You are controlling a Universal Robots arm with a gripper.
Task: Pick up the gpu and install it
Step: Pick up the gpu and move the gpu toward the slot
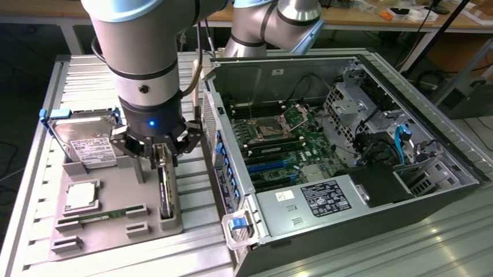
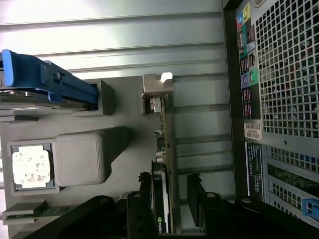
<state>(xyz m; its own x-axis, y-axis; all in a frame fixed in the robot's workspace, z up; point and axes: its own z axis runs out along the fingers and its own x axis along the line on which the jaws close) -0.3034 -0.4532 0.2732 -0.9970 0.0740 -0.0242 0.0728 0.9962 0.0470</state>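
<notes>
Bearings are clock-face in the exterior view, with 12 o'clock pointing away from the camera.

1. Gpu (image 1: 164, 193): stands on its long edge in a slot on the 3 o'clock side of the tray (image 1: 115, 234). The long axis runs from 6 to 12 o'clock, and the flat faces look toward 9 and 3 o'clock. In the wrist view the bracket (image 2: 157, 85) sits level with the hard drive (image 1: 89, 144), so the bracket end points to 12 o'clock.

2. Gripper (image 1: 161, 161): hangs vertically over the gpu and covers its far end in the exterior view. The jaws are spread wide. In the wrist view the fingers (image 2: 195, 191) straddle the upper edge, one on each face. A gap shows at the case-side finger; contact on the other side cannot be confirmed. The gpu sits in its slot.

3. Tray, near to far:
- Memory stick (image 1: 104, 216), at 9 o'clock of the gpu's near end.
- CPU (image 1: 81, 196), beyond the memory stick.
- Grey post (image 1: 138, 170), just beside the gpu at 9 o'clock.
- Hard drive in a blue-handled carrier, at 11 o'clock.

4. Case (image 1: 370, 236): lies open on the table (image 1: 193, 257), just beside the tray at 3 o'clock. Its wall stands close to the case-side finger. Inside, the power supply (image 1: 327, 196) is at the near end and the motherboard (image 1: 285, 144) lies beyond it.
</notes>
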